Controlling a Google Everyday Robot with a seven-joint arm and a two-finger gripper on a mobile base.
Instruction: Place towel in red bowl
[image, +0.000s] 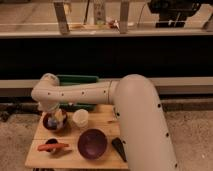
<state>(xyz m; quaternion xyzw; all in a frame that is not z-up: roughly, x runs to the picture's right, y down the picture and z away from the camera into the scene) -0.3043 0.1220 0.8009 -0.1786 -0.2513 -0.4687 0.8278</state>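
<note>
The small dark red bowl (52, 122) sits at the left of the wooden table (105, 116), beside the white cup (80, 118). A pale towel (59, 118) lies bunched in it, with something bluish beside it. My gripper (51, 114) hangs from the white arm's bent wrist right above the bowl, mostly hidden by the wrist. The larger purple bowl (92, 143) stands nearer the front.
An orange, carrot-like thing (53, 146) lies on a dark item at the front left. A black wedge-shaped object (119, 148) lies at the front right. A green bin (77, 80) stands behind the table. My white arm (142, 125) covers the table's right side.
</note>
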